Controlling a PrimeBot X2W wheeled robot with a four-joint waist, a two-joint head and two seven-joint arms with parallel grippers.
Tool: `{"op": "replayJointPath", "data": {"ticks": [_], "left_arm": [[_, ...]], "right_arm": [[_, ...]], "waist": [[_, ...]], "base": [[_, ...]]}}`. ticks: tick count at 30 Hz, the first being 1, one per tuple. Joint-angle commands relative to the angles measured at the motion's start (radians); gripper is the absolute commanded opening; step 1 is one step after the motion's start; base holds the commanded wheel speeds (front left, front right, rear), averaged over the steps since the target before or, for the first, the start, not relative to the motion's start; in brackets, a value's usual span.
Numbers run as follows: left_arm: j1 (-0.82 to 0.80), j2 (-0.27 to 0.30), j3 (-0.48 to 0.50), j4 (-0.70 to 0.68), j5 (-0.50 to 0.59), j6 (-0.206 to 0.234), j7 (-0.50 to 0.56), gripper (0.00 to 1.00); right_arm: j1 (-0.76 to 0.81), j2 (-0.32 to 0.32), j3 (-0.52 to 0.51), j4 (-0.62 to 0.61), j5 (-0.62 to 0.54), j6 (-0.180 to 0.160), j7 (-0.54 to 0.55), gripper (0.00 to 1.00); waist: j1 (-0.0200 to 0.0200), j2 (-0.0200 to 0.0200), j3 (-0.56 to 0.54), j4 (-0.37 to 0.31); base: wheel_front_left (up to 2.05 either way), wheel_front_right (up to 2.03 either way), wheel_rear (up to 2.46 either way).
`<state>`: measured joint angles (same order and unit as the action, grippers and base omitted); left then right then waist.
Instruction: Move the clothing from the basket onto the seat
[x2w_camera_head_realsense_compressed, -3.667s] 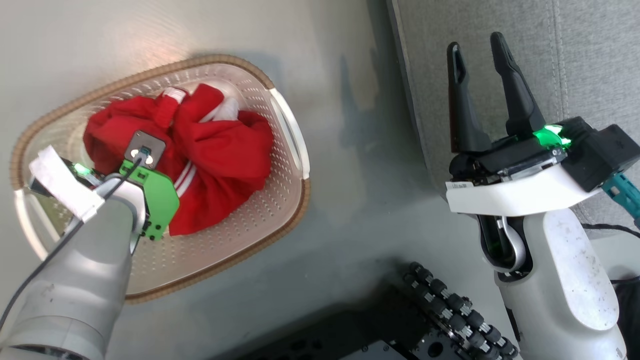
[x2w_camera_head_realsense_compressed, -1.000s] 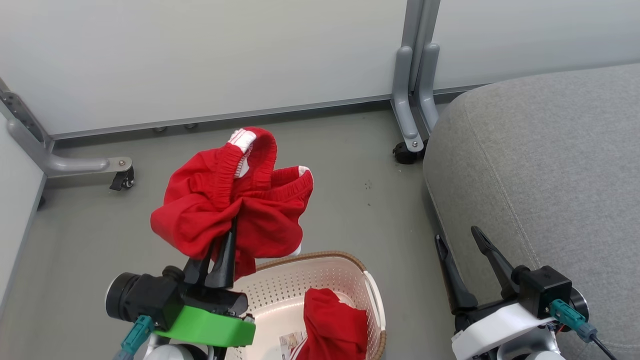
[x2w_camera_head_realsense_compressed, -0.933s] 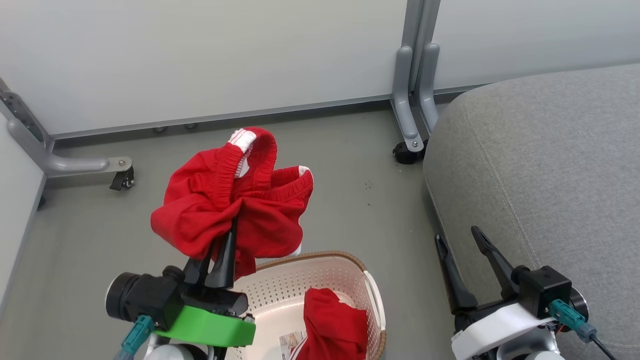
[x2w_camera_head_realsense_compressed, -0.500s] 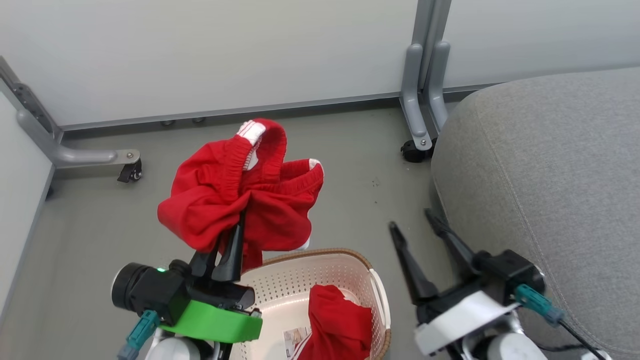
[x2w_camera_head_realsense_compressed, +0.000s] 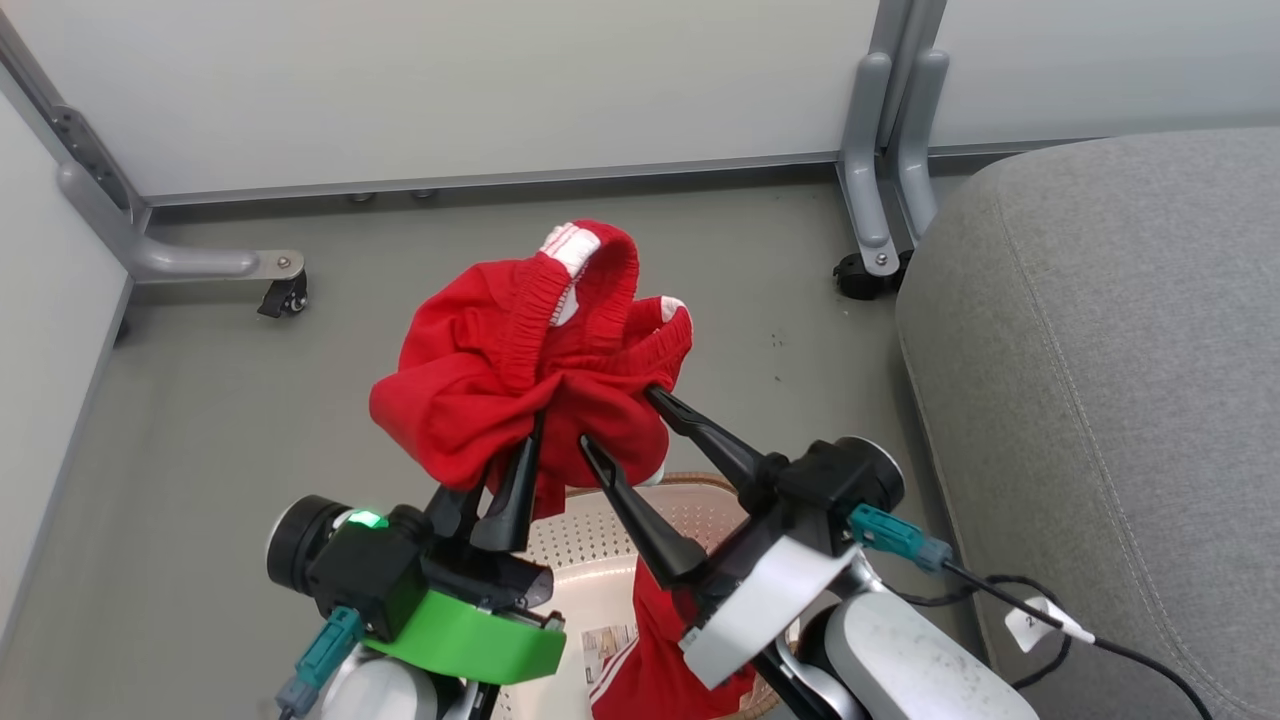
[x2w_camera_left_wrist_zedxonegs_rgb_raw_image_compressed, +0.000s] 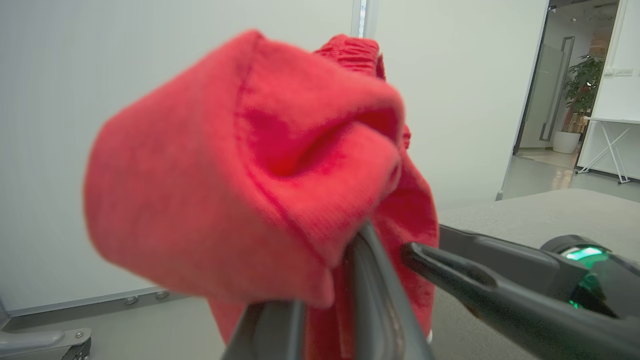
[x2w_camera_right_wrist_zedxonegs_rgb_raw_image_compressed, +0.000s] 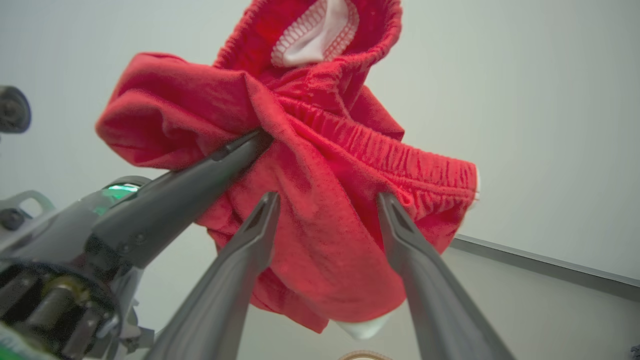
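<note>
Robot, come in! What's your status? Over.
Left gripper shut on bright red elastic-waist shorts, lifted clear of cream perforated plastic basket. Right gripper open around the shorts. Second red garment in basket. Nothing seen blocking grey fabric seat.

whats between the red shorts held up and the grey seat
Head view: mostly bare grey floor between the shorts and the seat. The open right gripper points in from below toward the shorts, which the left gripper holds.

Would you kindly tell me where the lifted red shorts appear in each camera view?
Head view: shorts at centre, above the basket.
Left wrist view: centre-left, large and close.
Right wrist view: upper centre.
Shared landmark: the left end effector clamped on them.
</note>
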<state>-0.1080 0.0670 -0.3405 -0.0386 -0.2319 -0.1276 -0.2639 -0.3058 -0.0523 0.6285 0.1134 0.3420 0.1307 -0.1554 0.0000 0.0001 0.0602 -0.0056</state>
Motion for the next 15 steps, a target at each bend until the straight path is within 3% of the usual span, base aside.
{"op": "replayJointPath", "data": {"ticks": [1, 10, 11, 12, 13, 15], "left_arm": [[-0.016, 0.004, -0.006, -0.004, 0.001, -0.005, -0.001, 0.0], [-0.021, 0.012, -0.04, -0.003, -0.013, -0.005, -0.001, 0.0], [-0.021, 0.013, -0.042, -0.003, -0.015, -0.005, -0.001, 0.0], [-0.021, 0.014, -0.044, -0.002, -0.017, -0.005, -0.001, 0.0], [-0.022, 0.015, -0.045, -0.002, -0.018, -0.005, -0.001, 0.0], [-0.022, 0.016, -0.045, -0.002, -0.02, -0.005, -0.001, 0.0]], "right_arm": [[-0.027, 0.0, 0.013, 0.021, 0.015, 0.0, -0.007, 1.0], [-0.127, 0.001, 0.114, 0.135, 0.068, 0.0, -0.001, 1.0], [-0.136, 0.001, 0.122, 0.142, 0.077, 0.0, -0.004, 0.44], [-0.142, 0.001, 0.129, 0.147, 0.085, 0.0, -0.007, 0.07], [-0.15, 0.001, 0.136, 0.154, 0.092, 0.0, -0.006, 0.0], [-0.159, 0.001, 0.145, 0.163, 0.105, 0.0, -0.013, 0.0]], "waist": [[0.0, -0.0001, 0.003, 0.005], [0.0, -0.0001, 0.008, 0.014], [0.0, -0.0001, 0.008, 0.014], [0.0, -0.0001, 0.008, 0.015], [0.0, -0.0001, 0.008, 0.015], [0.0, -0.0001, 0.008, 0.015]], "base": [[0.0, 0.0, 0.0], [0.0, 0.0, 0.0], [0.0, 0.0, 0.0], [0.0, 0.0, 0.0], [0.0, 0.0, 0.0], [0.0, 0.0, 0.0]]}}
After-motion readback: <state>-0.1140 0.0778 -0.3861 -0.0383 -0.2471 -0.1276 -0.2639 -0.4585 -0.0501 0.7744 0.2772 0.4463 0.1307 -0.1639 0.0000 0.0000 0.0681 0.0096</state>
